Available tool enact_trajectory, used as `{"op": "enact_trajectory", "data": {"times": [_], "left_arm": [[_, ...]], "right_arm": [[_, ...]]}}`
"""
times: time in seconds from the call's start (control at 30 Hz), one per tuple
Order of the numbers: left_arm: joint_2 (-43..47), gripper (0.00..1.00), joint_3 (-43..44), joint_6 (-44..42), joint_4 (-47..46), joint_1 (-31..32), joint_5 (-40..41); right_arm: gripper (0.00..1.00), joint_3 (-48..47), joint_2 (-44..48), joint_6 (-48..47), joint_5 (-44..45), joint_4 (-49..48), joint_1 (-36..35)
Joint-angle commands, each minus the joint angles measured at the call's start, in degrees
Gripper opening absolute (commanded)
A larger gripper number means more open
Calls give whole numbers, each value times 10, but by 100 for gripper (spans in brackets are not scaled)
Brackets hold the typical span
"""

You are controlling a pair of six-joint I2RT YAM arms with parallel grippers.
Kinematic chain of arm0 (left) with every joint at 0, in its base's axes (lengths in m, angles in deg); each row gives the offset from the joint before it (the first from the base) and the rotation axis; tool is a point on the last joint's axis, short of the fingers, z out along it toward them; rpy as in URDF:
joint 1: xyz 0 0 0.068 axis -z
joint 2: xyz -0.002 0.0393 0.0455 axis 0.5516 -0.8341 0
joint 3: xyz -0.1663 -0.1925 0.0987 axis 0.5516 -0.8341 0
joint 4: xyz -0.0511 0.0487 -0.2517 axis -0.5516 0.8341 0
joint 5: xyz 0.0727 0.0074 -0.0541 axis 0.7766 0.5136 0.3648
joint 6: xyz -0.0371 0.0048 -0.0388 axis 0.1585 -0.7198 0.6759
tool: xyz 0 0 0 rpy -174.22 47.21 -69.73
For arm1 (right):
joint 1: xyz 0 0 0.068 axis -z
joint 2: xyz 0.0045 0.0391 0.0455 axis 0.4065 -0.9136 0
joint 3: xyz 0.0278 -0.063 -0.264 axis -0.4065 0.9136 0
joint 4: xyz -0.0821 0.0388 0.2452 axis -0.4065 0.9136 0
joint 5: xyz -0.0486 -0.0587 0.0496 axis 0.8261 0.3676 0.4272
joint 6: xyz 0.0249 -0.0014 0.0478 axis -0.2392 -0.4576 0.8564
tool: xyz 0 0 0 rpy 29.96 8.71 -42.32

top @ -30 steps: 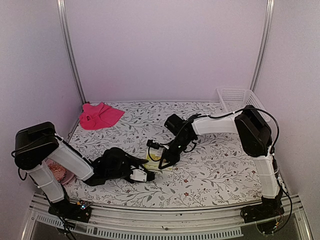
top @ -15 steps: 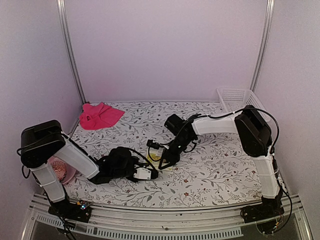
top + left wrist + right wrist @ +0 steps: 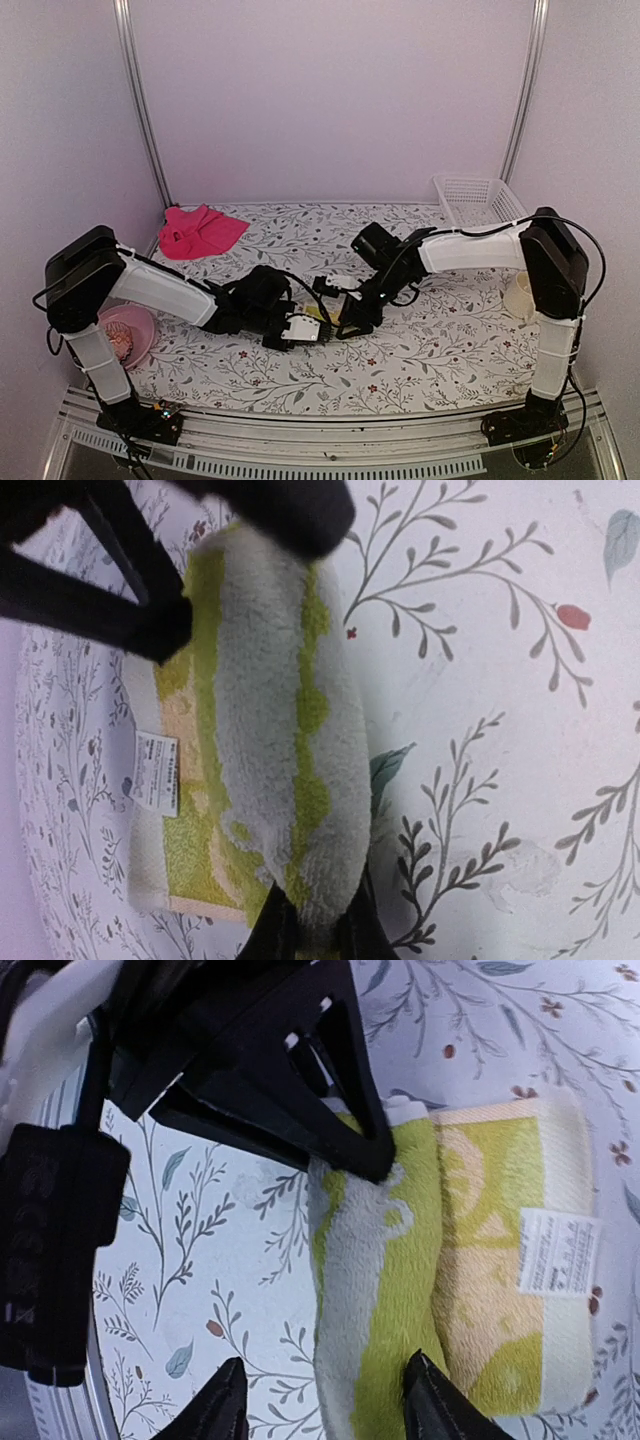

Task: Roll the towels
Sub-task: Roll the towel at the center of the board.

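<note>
Currently: yellow-green towel, plump fleecy roll with flat tail, pinched endwise by left gripper; right gripper straddles it, jaws parted. Both grippers farther right than before.

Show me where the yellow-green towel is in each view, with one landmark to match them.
Top external: yellow-green towel, a small patch just below picture centre.
Left wrist: the roll running down the middle.
Right wrist: lower centre to right.
Landmark: its white label, readable only in both wrist views.
</note>
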Motion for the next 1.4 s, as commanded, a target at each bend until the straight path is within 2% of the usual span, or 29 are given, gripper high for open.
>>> {"op": "enact_trajectory", "data": {"times": [0.0, 0.23, 0.5, 0.6, 0.87, 1.13, 1.27, 1.37], "left_arm": [[-40, 0, 36, 54, 173, -27, -55], [-75, 0, 119, 85, 282, -49, -113], [-131, 0, 214, 97, 396, -79, -168], [-155, 0, 247, 95, 434, -87, -185], [-221, 0, 329, 86, 522, -117, -229], [-258, 0, 372, 75, 567, -138, -255], [-267, 0, 386, 72, 581, -144, -261], [-271, 0, 395, 71, 585, -149, -265]], "right_arm": [[57, 94, 107, 0, 78, -107, 0], [60, 242, 207, 5, 116, -247, -4], [61, 312, 231, -55, 196, -353, -63], [61, 317, 221, -78, 231, -381, -78], [61, 275, 154, -125, 297, -382, -94], [60, 230, 89, -153, 355, -376, -99], [52, 205, 58, -159, 365, -351, -99], [35, 187, 45, -155, 362, -324, -99]]}}
